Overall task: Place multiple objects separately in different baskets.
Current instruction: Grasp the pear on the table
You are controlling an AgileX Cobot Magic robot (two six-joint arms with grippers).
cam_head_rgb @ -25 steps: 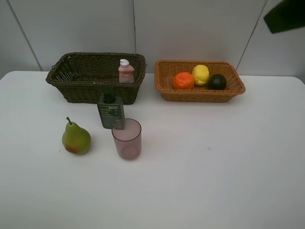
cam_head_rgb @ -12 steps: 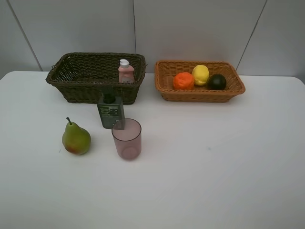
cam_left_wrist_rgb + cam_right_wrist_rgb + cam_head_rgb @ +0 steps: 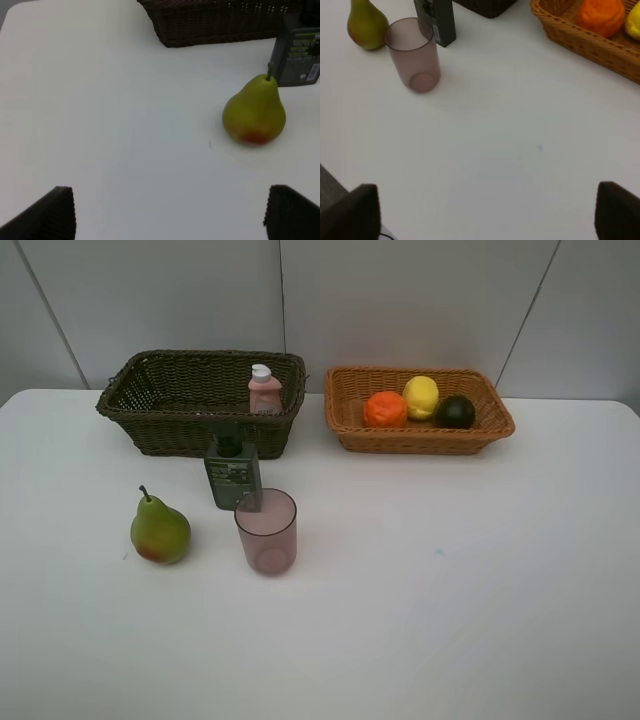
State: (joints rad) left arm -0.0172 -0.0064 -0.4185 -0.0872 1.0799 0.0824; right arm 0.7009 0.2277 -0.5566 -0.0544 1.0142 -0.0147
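The left gripper has its jaws spread wide and holds nothing, and so does the right gripper. The pear stands upright on the table, stem up. It is ahead of the left jaws, not between them, off toward the green bottle. The left arm looks nearer. The dark basket sits behind.

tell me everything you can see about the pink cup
The pink cup is a translucent, plastic-looking tumbler, slightly tapered toward its base, with a plain open rim. It stands upright and looks empty on the white table, just in front of the dark green pump bottle, apart from the pear. Whether it touches the bottle is unclear.
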